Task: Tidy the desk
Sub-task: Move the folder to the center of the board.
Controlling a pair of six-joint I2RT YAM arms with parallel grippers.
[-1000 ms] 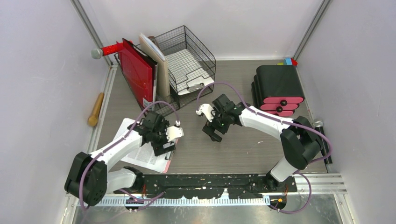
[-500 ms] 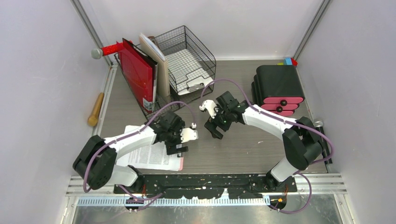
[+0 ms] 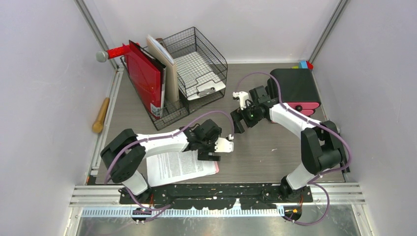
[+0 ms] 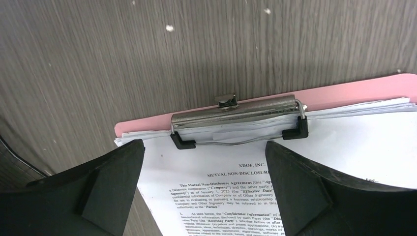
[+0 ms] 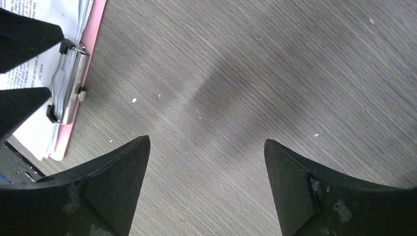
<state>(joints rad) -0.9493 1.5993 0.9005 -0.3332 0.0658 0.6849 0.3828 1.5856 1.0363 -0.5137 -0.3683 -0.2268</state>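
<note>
The desk [image 3: 265, 152] is grey wood-grain. A pink clipboard [image 3: 177, 166] holding printed papers lies on it near the front edge, left of centre. My left gripper [image 3: 210, 151] is open and hovers low over the clipboard's clip end. In the left wrist view its fingers straddle the paper [image 4: 221, 187] just below the metal clip [image 4: 236, 110]. My right gripper [image 3: 240, 122] is open and empty above bare desk [image 5: 236, 98], left of the drawer unit. The clipboard [image 5: 74, 83] shows at the upper left of the right wrist view.
A black wire-mesh tray rack [image 3: 196, 59] with red folders [image 3: 145, 78] stands at the back left. A black drawer unit with pink fronts [image 3: 292, 86] is at the back right. A wooden handle [image 3: 101, 115] lies by the left wall, and a black cylinder [image 3: 336, 130] by the right wall.
My left gripper has swept to the right along the front of the desk, and the clipboard has shifted right with it. My right gripper has moved back and right toward the drawer unit.
</note>
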